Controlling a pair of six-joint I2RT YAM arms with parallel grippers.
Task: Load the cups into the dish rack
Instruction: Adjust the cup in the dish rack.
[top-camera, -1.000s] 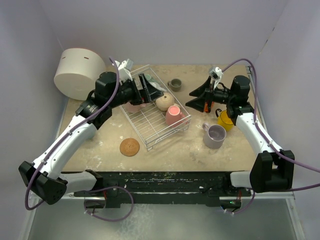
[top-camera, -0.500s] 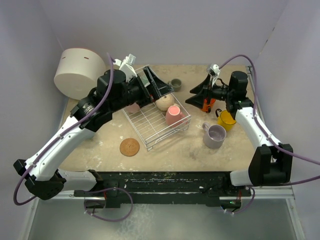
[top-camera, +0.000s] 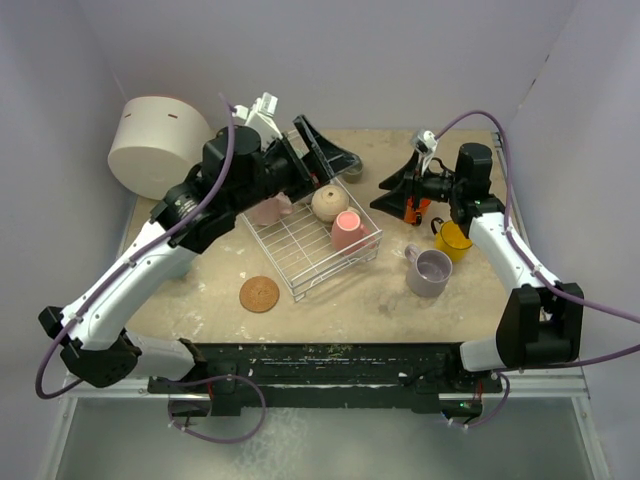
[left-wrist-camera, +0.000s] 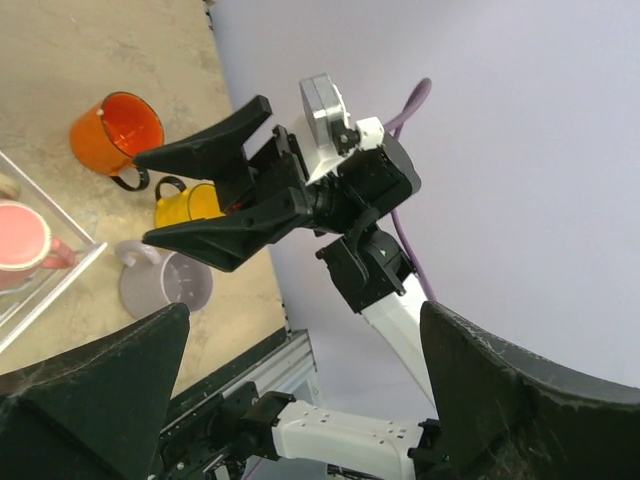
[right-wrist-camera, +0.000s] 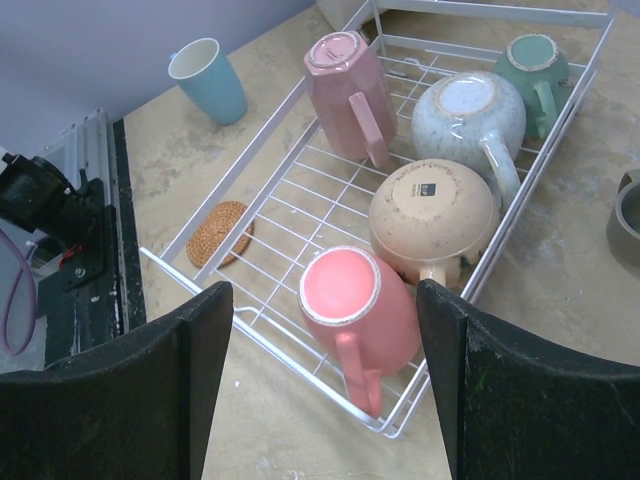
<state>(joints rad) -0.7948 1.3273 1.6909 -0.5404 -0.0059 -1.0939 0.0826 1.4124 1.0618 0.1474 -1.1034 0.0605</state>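
The white wire dish rack (top-camera: 295, 248) stands mid-table and also shows in the right wrist view (right-wrist-camera: 290, 215). In it, upside down, are a salmon-pink cup (right-wrist-camera: 360, 312), a beige cup (right-wrist-camera: 432, 212), a white speckled cup (right-wrist-camera: 468, 112), a teal cup (right-wrist-camera: 535, 62) and a pale pink cup (right-wrist-camera: 345, 88). On the table to the right are a lilac cup (top-camera: 430, 271), a yellow cup (top-camera: 453, 240) and an orange cup (left-wrist-camera: 118, 128). My left gripper (top-camera: 335, 170) is open and empty, raised over the rack's far end. My right gripper (top-camera: 382, 197) is open and empty, right of the rack.
A large white cylindrical container (top-camera: 160, 145) stands at the far left. A cork coaster (top-camera: 259, 294) lies in front of the rack. A light blue cup (right-wrist-camera: 208, 80) stands beyond the rack's left side. An olive-grey cup (right-wrist-camera: 627, 215) stands behind the rack.
My left arm has risen and swung its open gripper up and to the right. My right gripper has stayed almost in place, open.
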